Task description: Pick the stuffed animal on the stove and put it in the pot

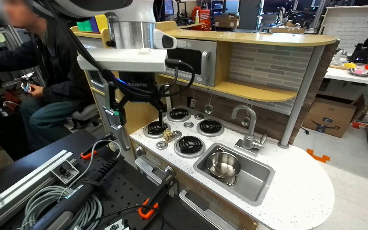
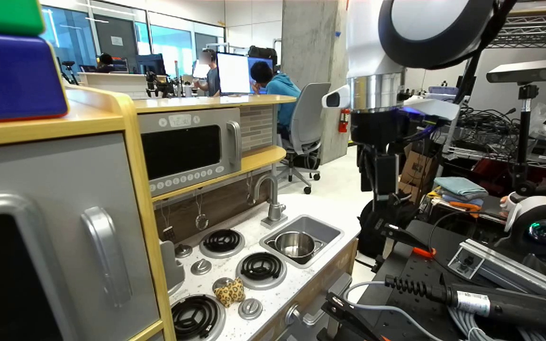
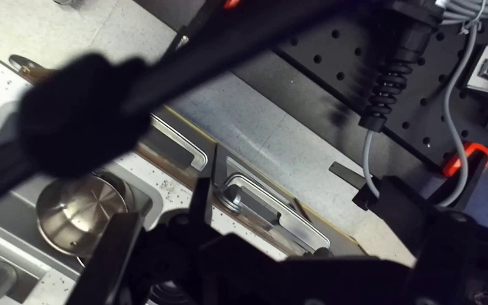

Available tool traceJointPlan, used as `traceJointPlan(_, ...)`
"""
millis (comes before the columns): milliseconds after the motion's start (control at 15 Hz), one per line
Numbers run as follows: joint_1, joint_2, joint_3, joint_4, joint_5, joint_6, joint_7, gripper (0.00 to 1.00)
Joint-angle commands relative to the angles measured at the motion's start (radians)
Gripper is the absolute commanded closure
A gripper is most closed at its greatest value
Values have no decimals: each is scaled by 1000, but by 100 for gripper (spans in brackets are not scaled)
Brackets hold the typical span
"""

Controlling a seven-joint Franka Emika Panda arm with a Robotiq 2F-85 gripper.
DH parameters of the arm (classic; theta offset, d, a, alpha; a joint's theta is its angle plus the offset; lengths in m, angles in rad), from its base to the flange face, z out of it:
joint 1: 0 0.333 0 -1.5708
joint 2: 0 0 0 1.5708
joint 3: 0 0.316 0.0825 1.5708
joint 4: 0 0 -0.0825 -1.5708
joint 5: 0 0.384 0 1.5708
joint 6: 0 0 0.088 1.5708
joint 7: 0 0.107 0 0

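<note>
The stuffed animal is small and yellow with dark leopard spots. It lies on the stove among the burners and knobs in both exterior views (image 1: 167, 135) (image 2: 230, 292). The stove (image 1: 189, 146) has black coil burners with silver rims, also seen from the other side (image 2: 260, 268). The shiny silver pot (image 1: 223, 164) stands in the sink; it also shows in an exterior view (image 2: 295, 245) and the wrist view (image 3: 81, 218). My gripper (image 1: 141, 122) is open and empty, raised above and in front of the worktop, apart from the stuffed animal, which is out of the wrist view.
The grey sink (image 1: 264, 188) and the tall faucet (image 1: 251, 127) are beside the burners. A microwave (image 2: 183, 151) and wooden shelf overhang the back. A black table (image 1: 129, 179) with cables and orange clamps is in front. A person (image 1: 53, 73) sits behind the arm.
</note>
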Motion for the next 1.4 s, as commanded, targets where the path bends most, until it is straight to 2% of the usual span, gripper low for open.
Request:
traceJointPlan(0, 45, 196, 71, 103, 20, 152, 84, 0)
traceJointPlan(67, 53, 242, 88, 128, -14, 214, 134, 0)
traceJointPlan(200, 88, 345, 88, 200, -159, 319, 281, 0)
traceJointPlan(400, 211, 496, -8, 344, -378, 365, 503, 0)
traceJointPlan(533, 273, 585, -54, 436, -428, 337, 579, 0)
traceJointPlan(733, 319, 698, -87, 548, -425, 308, 624, 0)
traceJointPlan(933, 329, 791, -91, 641, -396, 281, 621, 0)
traceJointPlan(1333, 286, 902, -35, 761, -345, 209, 570, 0)
